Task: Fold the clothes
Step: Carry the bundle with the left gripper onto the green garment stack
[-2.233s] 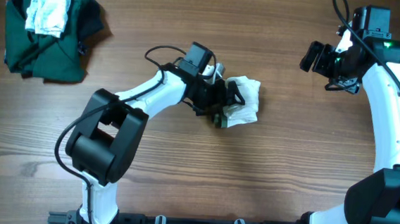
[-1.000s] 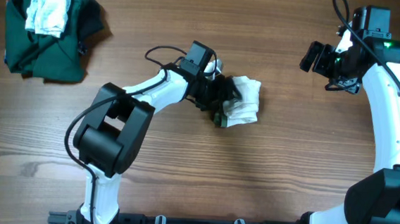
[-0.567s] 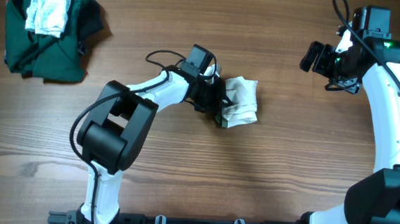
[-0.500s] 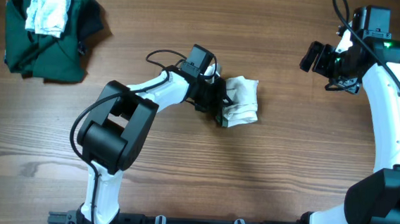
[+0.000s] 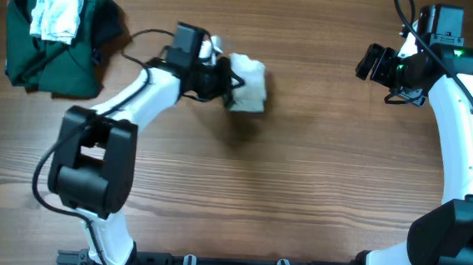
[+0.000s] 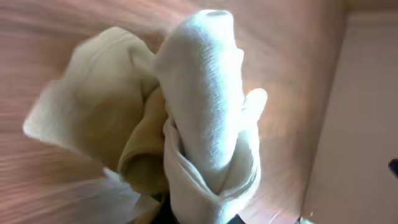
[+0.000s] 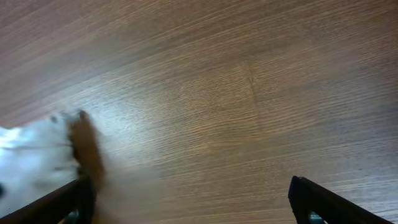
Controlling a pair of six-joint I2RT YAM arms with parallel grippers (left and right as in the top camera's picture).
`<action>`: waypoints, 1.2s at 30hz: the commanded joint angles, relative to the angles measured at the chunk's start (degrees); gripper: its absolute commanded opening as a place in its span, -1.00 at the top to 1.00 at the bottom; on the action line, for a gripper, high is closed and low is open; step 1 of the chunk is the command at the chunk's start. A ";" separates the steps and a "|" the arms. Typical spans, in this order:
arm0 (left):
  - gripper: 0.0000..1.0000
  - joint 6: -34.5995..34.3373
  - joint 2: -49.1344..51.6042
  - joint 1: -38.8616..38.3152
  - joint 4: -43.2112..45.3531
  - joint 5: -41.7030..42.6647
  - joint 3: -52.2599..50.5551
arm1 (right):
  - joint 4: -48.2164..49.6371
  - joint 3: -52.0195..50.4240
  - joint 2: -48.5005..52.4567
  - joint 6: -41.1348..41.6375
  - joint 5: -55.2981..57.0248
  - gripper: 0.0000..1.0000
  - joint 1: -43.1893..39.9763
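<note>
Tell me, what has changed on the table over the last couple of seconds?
The left tool, gripping the small white garment, has carried it from mid-table toward the far left, nearer the dark green garment. The right arm, the green garment and the white cloth on top of it stayed put.

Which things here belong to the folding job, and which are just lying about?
Job in hand:
small cream garment, bunched in the left gripper
dark green garment
white cloth on top of it

Lying about:
right gripper, open and holding nothing
</note>
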 commanded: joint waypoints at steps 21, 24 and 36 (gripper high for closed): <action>0.92 1.77 -3.08 15.61 8.66 1.84 3.43 | 0.74 0.48 0.24 -1.09 1.20 -1.00 0.09; 0.92 1.75 -3.08 16.50 9.81 1.86 5.99 | 0.79 0.48 0.24 -1.09 1.22 -1.00 0.09; 0.92 -1.22 -11.39 29.81 0.85 -5.60 11.67 | 1.38 0.48 0.24 -1.09 1.20 -1.00 0.09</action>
